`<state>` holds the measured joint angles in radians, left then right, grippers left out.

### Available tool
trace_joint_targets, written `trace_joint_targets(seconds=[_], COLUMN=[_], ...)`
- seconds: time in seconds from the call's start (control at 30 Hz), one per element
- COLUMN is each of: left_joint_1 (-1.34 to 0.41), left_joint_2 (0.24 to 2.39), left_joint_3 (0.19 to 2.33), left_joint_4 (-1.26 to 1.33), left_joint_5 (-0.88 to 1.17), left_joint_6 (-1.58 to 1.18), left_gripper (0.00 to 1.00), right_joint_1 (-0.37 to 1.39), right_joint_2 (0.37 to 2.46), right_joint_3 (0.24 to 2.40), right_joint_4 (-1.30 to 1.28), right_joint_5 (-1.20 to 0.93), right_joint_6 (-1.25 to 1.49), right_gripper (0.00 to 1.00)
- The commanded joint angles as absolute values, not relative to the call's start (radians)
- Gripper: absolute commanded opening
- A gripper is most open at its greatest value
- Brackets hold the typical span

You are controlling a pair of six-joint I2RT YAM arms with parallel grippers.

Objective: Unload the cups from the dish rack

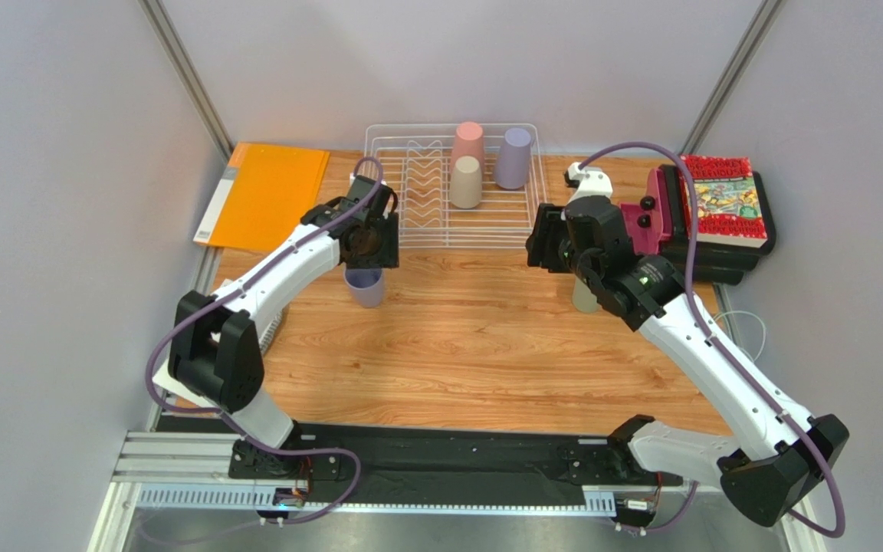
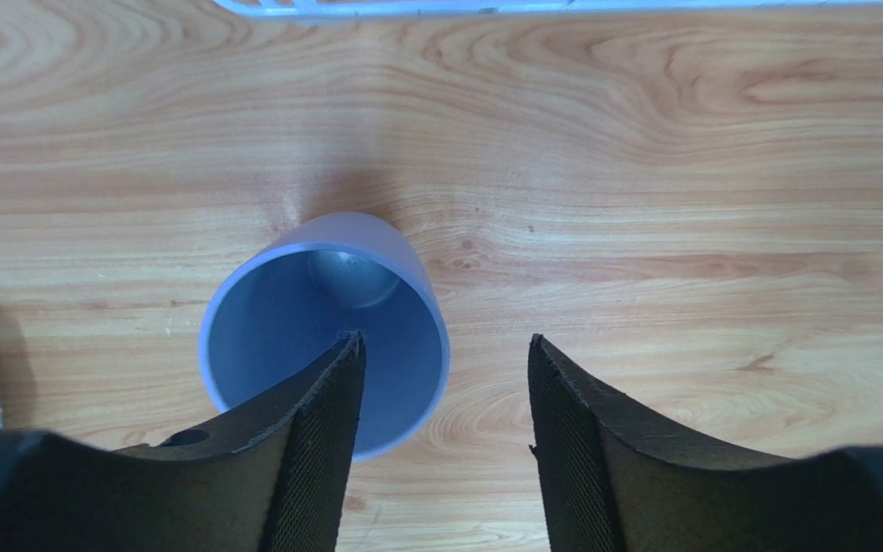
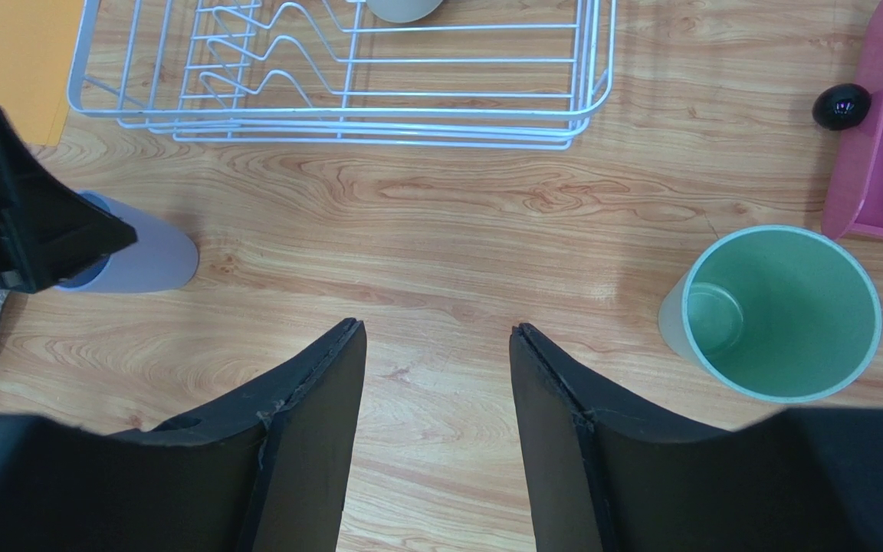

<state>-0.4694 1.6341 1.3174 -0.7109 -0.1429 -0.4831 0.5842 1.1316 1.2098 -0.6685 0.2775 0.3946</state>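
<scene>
Pink cup [image 1: 468, 140], beige cup [image 1: 466, 182] and 1 lavender cup [image 1: 513, 158] stand in the far dish rack [image 1: 423, 184]. The second lavender cup [image 2: 285, 334] is on the counter [image 1: 469, 334], with the left tool [image 2: 444, 342] agape astride its rim. The green cup [image 3: 782, 311], largely arm-hidden from above, stands right of the right tool [image 3: 436, 328], which is spread and empty.

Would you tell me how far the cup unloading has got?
Two are out: one lavender cup and the green cup stand on the table. Nothing is gripped; the left end effector is open astride the lavender cup's rim, the right end effector open over wood. The pink cup, beige cup and second lavender cup sit in the dish rack.
</scene>
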Motion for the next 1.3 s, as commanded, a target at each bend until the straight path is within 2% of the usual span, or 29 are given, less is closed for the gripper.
trace_joint_targets(seconds=[0.0,0.03,0.1,0.17,0.3,0.4,0.6,0.8,1.07,1.27], left_joint_1=[-0.468,-0.469,-0.469,-0.471,-0.471,-0.471,-0.471,-0.471,-0.472,-0.479], left_joint_2=[1.502,1.479,1.406,1.353,1.194,1.119,1.042,1.017,1.011,1.012], left_joint_3=[1.374,1.367,1.358,1.333,1.276,1.233,1.164,1.111,1.048,1.009], left_joint_4=[-0.729,-0.733,-0.739,-0.750,-0.765,-0.778,-0.805,-0.804,-0.755,-0.746], left_joint_5=[-0.179,-0.187,-0.205,-0.228,-0.252,-0.261,-0.264,-0.239,-0.204,-0.198], left_joint_6=[-0.483,-0.492,-0.497,-0.505,-0.515,-0.515,-0.525,-0.552,-0.568,-0.561], left_gripper=[0.62,0.62,0.75,0.77,0.78,0.79,0.79,0.79,0.79,0.79], right_joint_1=[0.588,0.588,0.586,0.583,0.578,0.569,0.537,0.470,0.443,0.393], right_joint_2=[1.152,1.178,1.218,1.304,1.469,1.604,1.827,1.965,2.207,2.307], right_joint_3=[1.252,1.281,1.319,1.406,1.577,1.722,1.905,1.980,2.274,2.359], right_joint_4=[-0.621,-0.620,-0.620,-0.623,-0.617,-0.603,-0.591,-0.532,-0.520,-0.489], right_joint_5=[0.299,0.329,0.366,0.396,0.465,0.498,0.529,0.496,0.480,0.426], right_joint_6=[0.373,0.365,0.342,0.328,0.308,0.290,0.273,0.287,0.193,0.221], right_gripper=[0.54,0.54,0.54,0.56,0.60,0.68,0.73,0.75,0.75,0.77])
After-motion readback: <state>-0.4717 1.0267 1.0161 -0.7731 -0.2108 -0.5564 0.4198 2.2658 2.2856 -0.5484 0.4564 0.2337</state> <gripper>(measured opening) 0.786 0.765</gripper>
